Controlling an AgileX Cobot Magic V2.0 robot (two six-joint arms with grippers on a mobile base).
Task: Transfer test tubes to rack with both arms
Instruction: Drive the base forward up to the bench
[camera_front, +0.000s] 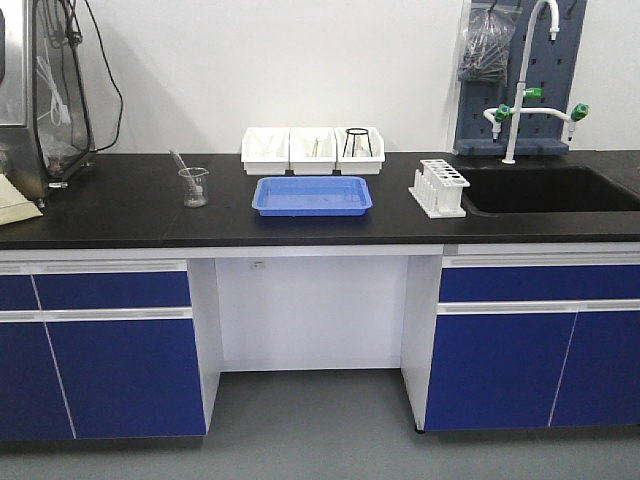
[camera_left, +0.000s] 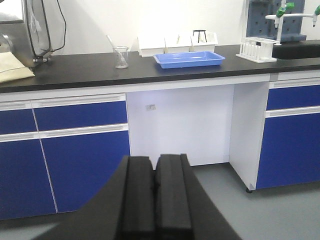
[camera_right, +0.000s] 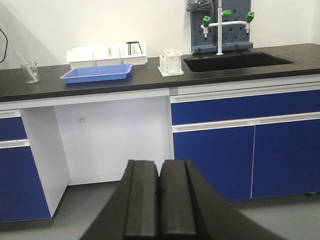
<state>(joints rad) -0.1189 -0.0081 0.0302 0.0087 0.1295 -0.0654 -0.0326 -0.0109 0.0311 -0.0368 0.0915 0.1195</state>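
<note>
Left gripper (camera_left: 155, 162) and right gripper (camera_right: 160, 167) sit low in front of the bench, jaws pressed together, nothing held. Prob. parked, task not begun. Up on the far countertop a test tube (camera_front: 178, 160) leans in a beaker (camera_front: 193, 187) at left. The rack (camera_front: 440, 187) stands at right by the sink (camera_front: 550, 195), w/ a blue tray (camera_front: 312, 195) between. Tube is well apart from both jaw pairs and more on the left arm's side.

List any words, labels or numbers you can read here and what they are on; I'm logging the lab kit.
No text can be read.
Beaker: any printed marks are too small to make out.
Small plate on the white panel under the bench: too blurred to read.
</note>
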